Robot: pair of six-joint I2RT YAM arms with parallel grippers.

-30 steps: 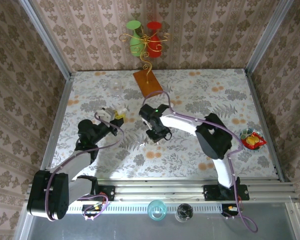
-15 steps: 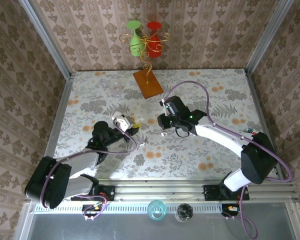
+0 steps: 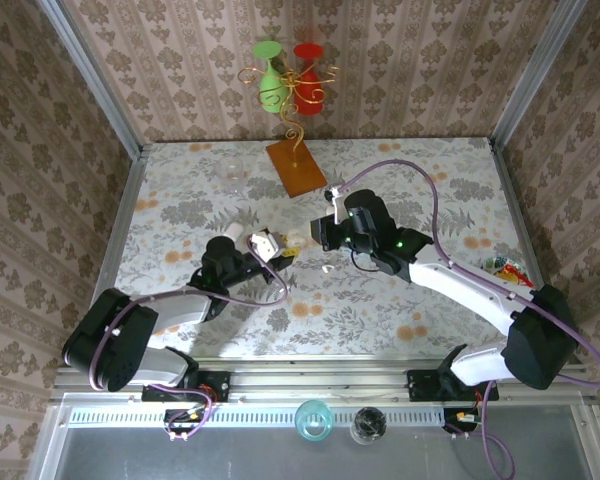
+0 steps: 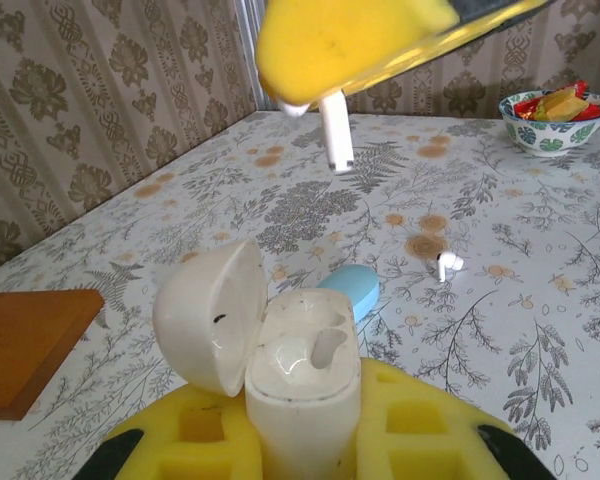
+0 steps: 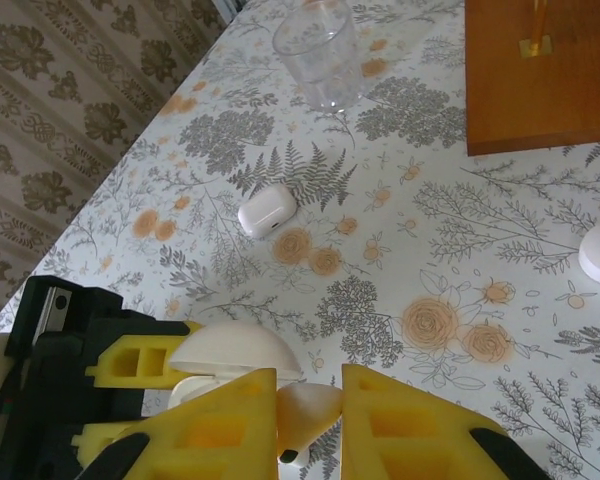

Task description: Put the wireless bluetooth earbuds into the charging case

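**Claws draw together at mid-worktop, earbud hanging over the open case**

The left arm has swung inward and the right claw has risen over the last second. The left claw [image 4: 300, 432] has slid rightward with its load, and the right arm has unfolded, so the right claw [image 5: 308, 395] now hangs just beside it.

The left claw's yellow pads are pressed onto the base of the open charging case [image 4: 302, 375], whose lid is tipped back to the left. The right claw pinches one earbud [image 4: 335, 130], stem pointing down, above the case and apart from it. The left wrist view shows that gap. The right wrist view shows the bud squeezed between the pads, with the case lid just beside them.

Counted, there are three earbuds. The other two earbuds lie loose on the worktop [image 3: 430, 190]. There are three cases: the held one, a light-blue case [image 4: 350, 290] just behind it, and a closed white case [image 5: 268, 210] near a clear cup [image 5: 320, 50].

In the top view, one wooden board [image 3: 296, 165] lies near the right claw, on its far side. A bowl of sweets [image 3: 505, 278] sits by the right edge. Bare worktop lies open to the right of the claws, and the walls are well apart from them.
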